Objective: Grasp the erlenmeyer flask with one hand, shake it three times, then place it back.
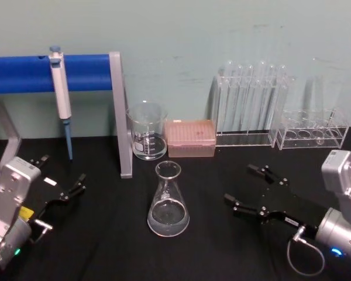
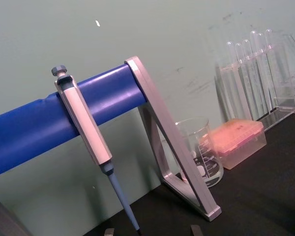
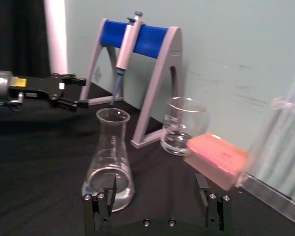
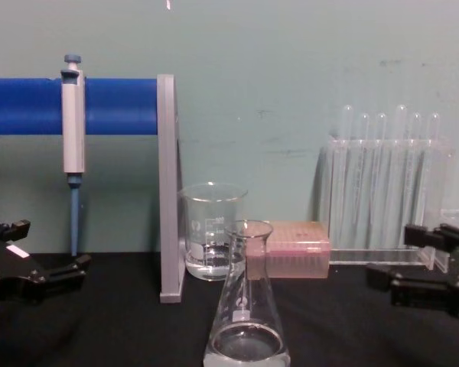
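Note:
The erlenmeyer flask (image 1: 168, 202) stands upright on the black table (image 1: 105, 252) with a little clear liquid in its base. It also appears in the chest view (image 4: 246, 306) and the right wrist view (image 3: 109, 162). My right gripper (image 1: 240, 184), the hand with the silver wrist and grey cable, hovers open to the flask's right, clear of it. From its own wrist camera the right gripper (image 3: 155, 187) has the flask just ahead of one finger. My left gripper (image 1: 63, 170) rests open at the far left, away from the flask.
A blue pipette stand (image 1: 120, 111) holding a pipette (image 1: 61, 96) stands at the back left. Behind the flask are a glass beaker (image 1: 147, 132) and a pink tip box (image 1: 190, 138). Test tube racks (image 1: 248, 111) line the back right.

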Controlling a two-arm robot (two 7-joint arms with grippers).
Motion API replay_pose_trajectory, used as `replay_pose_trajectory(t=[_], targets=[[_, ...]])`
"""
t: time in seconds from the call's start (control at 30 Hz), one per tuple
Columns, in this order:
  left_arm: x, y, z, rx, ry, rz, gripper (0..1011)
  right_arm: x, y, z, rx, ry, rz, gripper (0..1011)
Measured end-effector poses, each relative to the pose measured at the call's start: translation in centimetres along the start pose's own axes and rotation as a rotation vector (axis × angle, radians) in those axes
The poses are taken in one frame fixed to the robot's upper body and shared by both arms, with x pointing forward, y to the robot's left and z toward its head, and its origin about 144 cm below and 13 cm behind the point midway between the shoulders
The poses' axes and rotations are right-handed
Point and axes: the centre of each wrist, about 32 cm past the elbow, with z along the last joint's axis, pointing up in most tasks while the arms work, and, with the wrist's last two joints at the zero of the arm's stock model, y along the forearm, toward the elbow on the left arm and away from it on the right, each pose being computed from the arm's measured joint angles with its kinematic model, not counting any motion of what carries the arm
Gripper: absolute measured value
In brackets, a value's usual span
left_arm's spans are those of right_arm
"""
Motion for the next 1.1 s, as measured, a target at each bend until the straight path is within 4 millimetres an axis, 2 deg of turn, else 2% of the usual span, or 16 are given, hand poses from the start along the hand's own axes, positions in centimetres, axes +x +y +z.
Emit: replay_pose_trajectory(t=[1.1], targets=[[0.0, 0.0, 0.0, 0.0, 0.0, 0.0, 1001, 1.6, 6.6, -1.2, 0.019, 0.062, 0.197, 1000]])
